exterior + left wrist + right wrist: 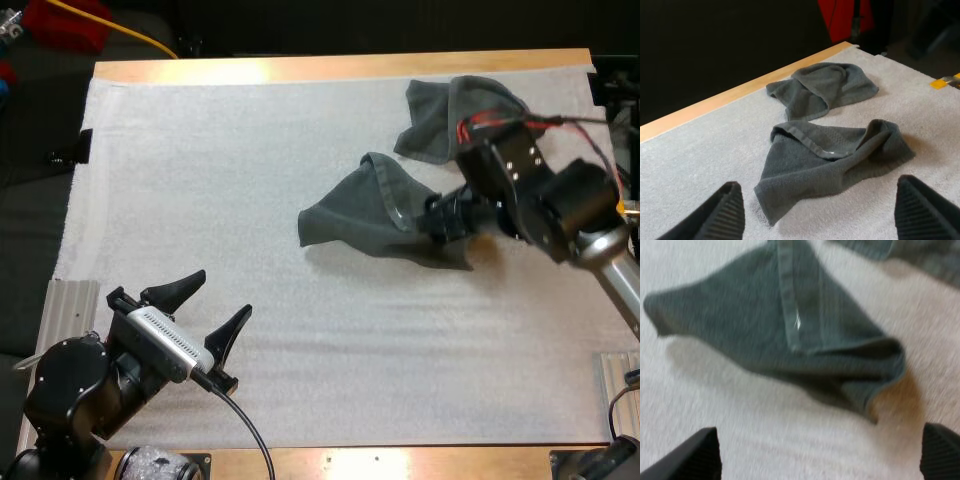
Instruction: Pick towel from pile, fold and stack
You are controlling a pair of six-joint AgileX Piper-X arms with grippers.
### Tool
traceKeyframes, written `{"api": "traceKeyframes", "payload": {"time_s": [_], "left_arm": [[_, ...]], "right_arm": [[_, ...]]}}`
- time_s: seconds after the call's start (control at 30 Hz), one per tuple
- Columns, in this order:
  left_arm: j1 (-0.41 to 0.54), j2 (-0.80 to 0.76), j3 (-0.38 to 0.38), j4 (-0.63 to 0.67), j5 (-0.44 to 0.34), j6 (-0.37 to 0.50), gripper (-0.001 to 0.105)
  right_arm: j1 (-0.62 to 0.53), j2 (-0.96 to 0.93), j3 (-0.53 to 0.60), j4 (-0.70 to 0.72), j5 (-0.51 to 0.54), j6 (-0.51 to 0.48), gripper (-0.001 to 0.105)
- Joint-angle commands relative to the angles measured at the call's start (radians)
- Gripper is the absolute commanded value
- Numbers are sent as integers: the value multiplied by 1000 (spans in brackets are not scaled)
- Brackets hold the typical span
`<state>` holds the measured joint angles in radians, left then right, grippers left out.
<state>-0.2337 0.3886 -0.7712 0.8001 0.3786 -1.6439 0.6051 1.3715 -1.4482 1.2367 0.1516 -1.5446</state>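
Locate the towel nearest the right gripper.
In the high view that towel lies crumpled on the mat, right of centre, its right end at the right gripper; the other towel lies beyond it, toward the far edge.

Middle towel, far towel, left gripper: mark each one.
middle towel (362, 215): high view, on its flat central part.
far towel (437, 120): high view, on its left fold.
left gripper (222, 293): high view, midway between its open fingertips.

1. Our left gripper (222, 293) carries two black fingers (715, 215) — pointed, with ribbed faces.
2. Our right arm (560, 205) has a glossy black housing, dotted with small silver screws.
3. A silvery-grey tube (612, 255) runs behind its rounded joint.
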Motion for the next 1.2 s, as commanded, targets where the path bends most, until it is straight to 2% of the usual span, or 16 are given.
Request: {"api": "traceKeyframes", "payload": {"time_s": [0.0,0.33,0.53,0.63,0.73,0.9,1.0,1.17], "left_arm": [[-5,2,-6,-8,-10,-8,61],[-5,79,-6,5,-30,-85,61],[-5,168,-13,73,-22,-87,61],[-5,217,-19,120,13,-87,61],[-5,263,-18,132,74,-127,61],[-5,349,-18,144,211,-187,61],[-5,382,-18,153,243,-192,61],[-5,394,-18,168,243,-192,61]], "right_arm": [[8,-39,47,-21,7,24,77],[10,-238,272,-83,10,104,77],[10,-348,390,-134,10,126,77],[10,-397,459,-179,10,130,77],[10,-432,538,-256,10,130,77],[10,-447,653,-367,10,130,77],[10,-447,718,-445,10,130,77],[-6,-447,794,-557,10,128,77]]}}
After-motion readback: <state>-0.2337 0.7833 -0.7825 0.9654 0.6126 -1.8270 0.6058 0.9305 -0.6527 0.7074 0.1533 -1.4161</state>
